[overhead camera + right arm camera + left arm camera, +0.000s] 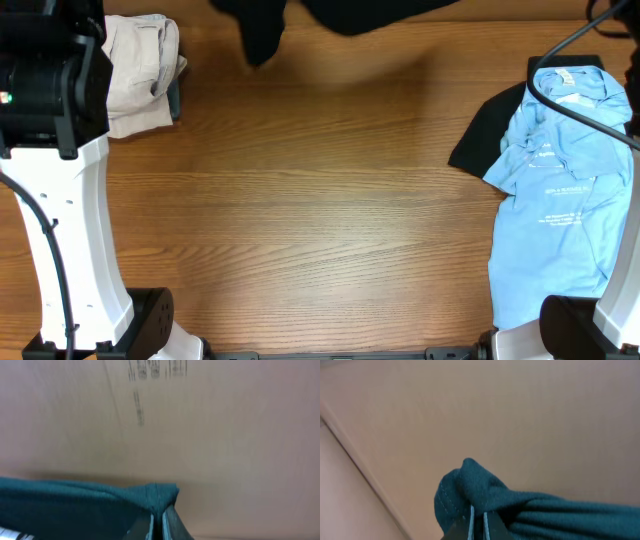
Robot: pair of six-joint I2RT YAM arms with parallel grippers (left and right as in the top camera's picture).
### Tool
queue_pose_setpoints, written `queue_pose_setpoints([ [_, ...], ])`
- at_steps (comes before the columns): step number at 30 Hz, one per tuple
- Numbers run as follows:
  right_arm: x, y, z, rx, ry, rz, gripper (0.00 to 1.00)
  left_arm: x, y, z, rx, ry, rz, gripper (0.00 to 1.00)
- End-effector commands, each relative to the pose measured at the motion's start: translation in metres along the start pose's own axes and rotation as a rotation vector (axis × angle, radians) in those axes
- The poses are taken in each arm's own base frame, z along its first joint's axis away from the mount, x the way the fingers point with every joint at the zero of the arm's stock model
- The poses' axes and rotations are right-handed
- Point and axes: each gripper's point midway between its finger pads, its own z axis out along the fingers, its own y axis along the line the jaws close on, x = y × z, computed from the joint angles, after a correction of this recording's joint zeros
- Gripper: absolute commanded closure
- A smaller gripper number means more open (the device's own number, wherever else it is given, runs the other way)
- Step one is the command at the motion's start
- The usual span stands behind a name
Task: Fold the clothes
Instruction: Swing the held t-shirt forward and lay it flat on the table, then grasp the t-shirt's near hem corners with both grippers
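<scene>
Wood-grain worktop (320,210) has the clothes spread round its edges. The big black shirt (262,30) is up at the far edge, partly out of the overhead view, with a flap hanging down. On the right, light-blue T-shirts (565,190) lie on another black cloth (488,135), and a black cable (585,112) runs across the top one. Beige trousers (140,70) are bunched in the far left corner. Left end effector (478,525) is clamped on a bunched bit of the dark fabric, and right end effector (158,522) is pinching a corner of it too. The white print on the tees is too tiny to read. The printing (157,370) on the brown surface in the right wrist view is too blurry to read.
</scene>
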Motion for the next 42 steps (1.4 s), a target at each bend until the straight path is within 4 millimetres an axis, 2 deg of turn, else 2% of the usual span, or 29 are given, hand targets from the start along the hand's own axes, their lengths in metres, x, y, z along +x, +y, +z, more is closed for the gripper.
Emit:
queue_pose_setpoints([
  [1, 0.035, -0.07, 0.013, 0.228, 0.117, 0.044, 0.96, 0.033, 0.044, 0.002, -0.173, 0.136, 0.066, 0.96],
  [5, 0.117, -0.072, 0.055, 0.162, 0.37, 0.117, 0.96, 0.117, 0.019, 0.027, -0.095, 0.404, 0.085, 0.96],
  [9, 0.191, -0.081, 0.081, 0.166, 0.565, 0.186, 0.96, 0.21, 0.001, 0.041, -0.087, 0.698, 0.066, 0.96],
  [12, 0.228, -0.086, 0.086, 0.18, 0.652, 0.22, 0.96, 0.268, -0.012, 0.041, -0.068, 0.887, 0.06, 0.96],
  [14, 0.242, -0.088, 0.083, 0.189, 0.693, 0.235, 0.96, 0.295, -0.022, 0.037, -0.041, 0.983, 0.048, 0.96],
  [15, 0.245, -0.088, 0.081, 0.191, 0.709, 0.24, 0.96, 0.302, -0.025, 0.033, -0.03, 1.016, 0.037, 0.95],
  [18, 0.252, -0.085, 0.069, 0.197, 0.757, 0.253, 0.96, 0.31, -0.027, 0.019, -0.032, 1.083, -0.004, 0.96],
  [24, 0.247, -0.073, 0.032, 0.211, 0.82, 0.294, 0.96, 0.306, -0.02, -0.025, -0.048, 1.198, -0.027, 0.95],
  [25, 0.246, -0.067, 0.022, 0.204, 0.84, 0.309, 0.96, 0.305, -0.018, -0.033, -0.05, 1.214, -0.026, 0.95],
  [31, 0.246, -0.052, -0.016, 0.209, 0.914, 0.34, 0.96, 0.284, -0.028, -0.05, 0.045, 1.183, -0.075, 0.96],
  [34, 0.25, -0.042, -0.034, 0.206, 0.939, 0.338, 0.96, 0.28, -0.024, -0.067, 0.047, 1.191, -0.073, 0.96],
  [37, 0.266, -0.036, -0.055, 0.244, 0.971, 0.344, 0.96, 0.29, -0.02, -0.091, 0.04, 1.244, -0.067, 0.96],
  [42, 0.311, -0.03, -0.094, 0.281, 1.032, 0.393, 0.96, 0.325, -0.022, -0.133, 0.038, 1.383, -0.062, 0.96],
])
